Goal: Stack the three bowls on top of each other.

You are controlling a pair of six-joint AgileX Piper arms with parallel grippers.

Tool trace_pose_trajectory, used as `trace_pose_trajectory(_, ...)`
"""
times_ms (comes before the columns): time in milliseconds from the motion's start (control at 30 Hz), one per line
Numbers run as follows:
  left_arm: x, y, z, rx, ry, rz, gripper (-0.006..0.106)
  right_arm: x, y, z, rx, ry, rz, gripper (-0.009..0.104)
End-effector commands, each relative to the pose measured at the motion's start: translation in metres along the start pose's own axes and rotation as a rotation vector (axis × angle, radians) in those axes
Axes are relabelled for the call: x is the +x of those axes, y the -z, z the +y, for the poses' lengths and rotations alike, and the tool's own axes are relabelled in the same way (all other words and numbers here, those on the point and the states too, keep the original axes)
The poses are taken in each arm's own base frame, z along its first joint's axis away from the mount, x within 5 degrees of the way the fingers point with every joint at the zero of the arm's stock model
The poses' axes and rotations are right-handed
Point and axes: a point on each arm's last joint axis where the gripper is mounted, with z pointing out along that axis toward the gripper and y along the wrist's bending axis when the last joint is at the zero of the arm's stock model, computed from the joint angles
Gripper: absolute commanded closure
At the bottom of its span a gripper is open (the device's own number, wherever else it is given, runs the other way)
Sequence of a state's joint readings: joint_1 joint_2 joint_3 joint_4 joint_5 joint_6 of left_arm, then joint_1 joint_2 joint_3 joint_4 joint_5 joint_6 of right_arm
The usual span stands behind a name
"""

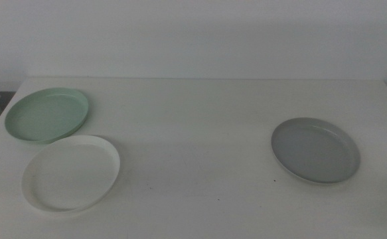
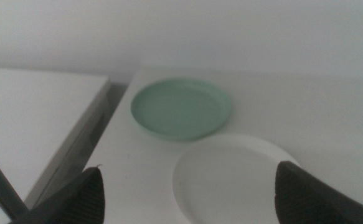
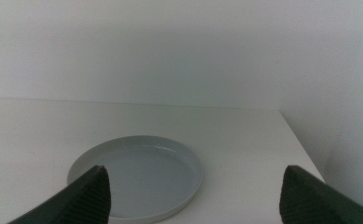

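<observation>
Green bowl (image 1: 47, 115) touching white bowl (image 1: 71, 173); grey bowl (image 1: 315, 150) (alone) well apart.

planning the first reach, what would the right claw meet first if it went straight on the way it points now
Most likely the wall behind the table, as the right claw points almost level and would pass above the grey bowl. Nothing shows in between, though depth is hard to judge.
</observation>
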State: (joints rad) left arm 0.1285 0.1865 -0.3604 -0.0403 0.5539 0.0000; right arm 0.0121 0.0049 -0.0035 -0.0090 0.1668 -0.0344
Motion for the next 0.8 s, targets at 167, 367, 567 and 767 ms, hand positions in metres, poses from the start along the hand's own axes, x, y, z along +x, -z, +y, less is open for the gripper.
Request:
trace_pose_trajectory(167,-0.063,-0.005,-0.006,0.036,-0.033,0.309,0.007,0.0,0.0,0.0,0.005,0.013,-0.011,0.007)
trace_pose_trajectory(367,-0.092,-0.024,-0.005,0.012,0.013,0.579,0.007,0.0,0.0,0.0,0.005,0.013,-0.011,0.007)
trace_pose_trajectory(567,-0.103,-0.065,-0.005,0.014,0.006,0.761,0.007,0.0,0.0,0.0,0.005,0.013,-0.011,0.007)
trace_pose_trajectory(767,-0.104,-0.115,-0.004,0.014,0.004,0.893,0.007,0.0,0.0,0.0,0.005,0.013,-0.011,0.007)
